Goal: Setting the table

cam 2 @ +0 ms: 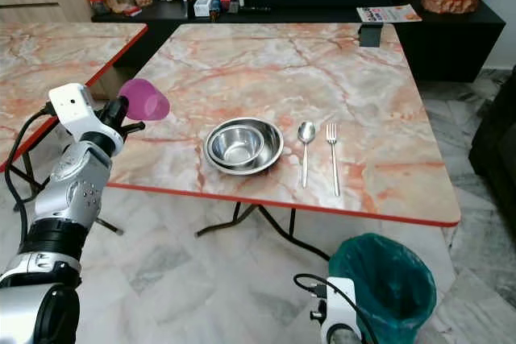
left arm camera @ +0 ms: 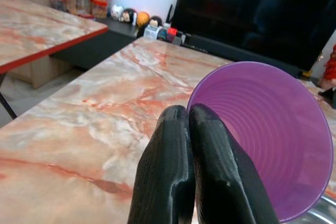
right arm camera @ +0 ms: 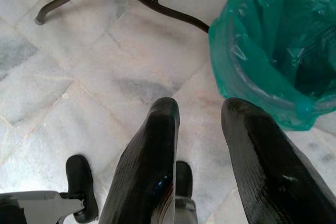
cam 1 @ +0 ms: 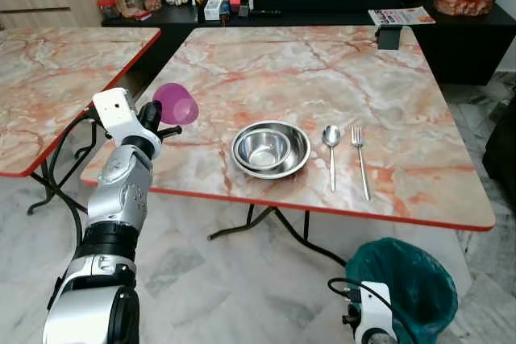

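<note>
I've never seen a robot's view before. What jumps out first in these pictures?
Probably the purple plastic cup, pinched at its rim by the left gripper and held tilted above the near left corner of the pink marble-patterned table. Next, the place setting: a round steel bowl with a steel spoon and steel fork lying to its right.

On the table, a bowl is set within a second bowl, with a spoon just to its right and a fork right of that. A cup is held over the table's left edge. A bin is placed on the floor before the table.
</note>
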Controlling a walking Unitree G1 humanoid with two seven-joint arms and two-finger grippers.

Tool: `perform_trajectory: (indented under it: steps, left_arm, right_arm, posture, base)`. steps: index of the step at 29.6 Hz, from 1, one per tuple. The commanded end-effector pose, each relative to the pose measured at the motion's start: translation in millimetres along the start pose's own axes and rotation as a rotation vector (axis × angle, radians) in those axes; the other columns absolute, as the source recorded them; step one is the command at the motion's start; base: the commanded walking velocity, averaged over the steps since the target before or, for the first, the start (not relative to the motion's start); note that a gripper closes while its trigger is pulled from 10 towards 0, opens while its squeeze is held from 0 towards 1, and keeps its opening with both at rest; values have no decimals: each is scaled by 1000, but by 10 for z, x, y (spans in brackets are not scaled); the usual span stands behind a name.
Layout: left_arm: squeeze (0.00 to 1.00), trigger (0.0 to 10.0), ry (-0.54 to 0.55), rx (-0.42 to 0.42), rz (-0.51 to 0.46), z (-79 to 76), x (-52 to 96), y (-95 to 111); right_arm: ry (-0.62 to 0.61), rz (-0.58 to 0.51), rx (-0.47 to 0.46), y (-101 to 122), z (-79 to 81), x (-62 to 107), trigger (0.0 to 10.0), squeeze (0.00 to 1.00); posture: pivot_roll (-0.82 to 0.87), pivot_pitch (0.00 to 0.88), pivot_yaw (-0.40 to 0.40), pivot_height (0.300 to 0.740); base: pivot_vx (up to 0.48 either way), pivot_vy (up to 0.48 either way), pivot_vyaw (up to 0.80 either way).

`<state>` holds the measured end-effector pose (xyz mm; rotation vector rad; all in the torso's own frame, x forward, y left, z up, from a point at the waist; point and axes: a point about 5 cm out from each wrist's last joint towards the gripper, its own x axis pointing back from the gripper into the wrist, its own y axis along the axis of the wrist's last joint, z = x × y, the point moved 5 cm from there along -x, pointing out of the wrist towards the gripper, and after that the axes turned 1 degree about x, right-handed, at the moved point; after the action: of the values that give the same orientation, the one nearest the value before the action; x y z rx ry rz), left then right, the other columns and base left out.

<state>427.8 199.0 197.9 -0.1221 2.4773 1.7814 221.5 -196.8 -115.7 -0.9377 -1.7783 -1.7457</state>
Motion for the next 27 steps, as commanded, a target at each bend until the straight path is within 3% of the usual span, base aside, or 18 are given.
perform_trajectory:
  steps: [1,17,27]
  left_arm:
    - [0,10000,-12,2,-5,-39,-28,55]
    - [0,10000,-32,-5,-12,-54,-33,117]
    - [0,10000,-67,-9,34,-3,1,105]
  right_arm:
    - [-1,4,-5,-10,26,2,10000,0]
    - [-10,9,-2,-33,20,7,10000,0]
    - [-17,21,-10,-92,19,23,10000,0]
  posture:
    - [-19,13,94,740]
    - [-19,12,99,740]
    - [-20,23,118,740]
  base:
    - [352,0,0]
    - [349,0,0]
    - [0,0,0]
